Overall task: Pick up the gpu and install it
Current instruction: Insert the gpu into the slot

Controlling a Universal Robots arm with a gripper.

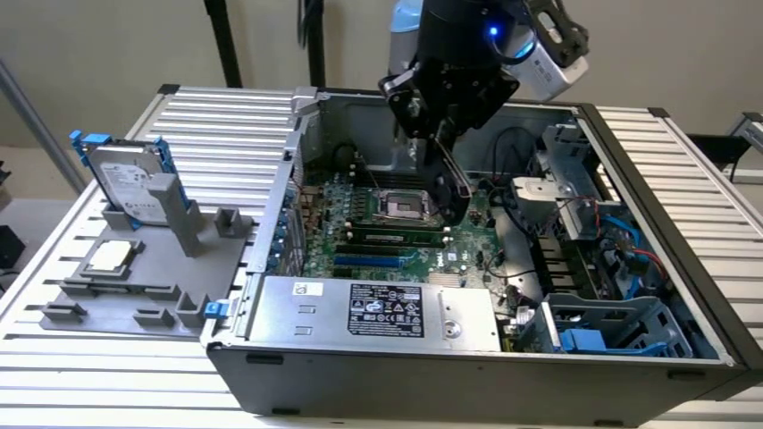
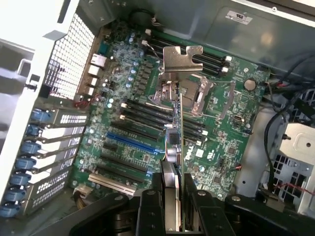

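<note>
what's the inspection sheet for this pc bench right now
surface: slatted metal table, carrying an open computer case and a grey fixture
job's things: gpu held edge-on over the motherboard, not in a slot
clutter: hard drive upright in the fixture, processor chip lying flat on it
grippers: gripper shut on the gpu
cables: blue cables inside the case, at the exterior view's right
surroundings: beige wall, black poles behind
</note>
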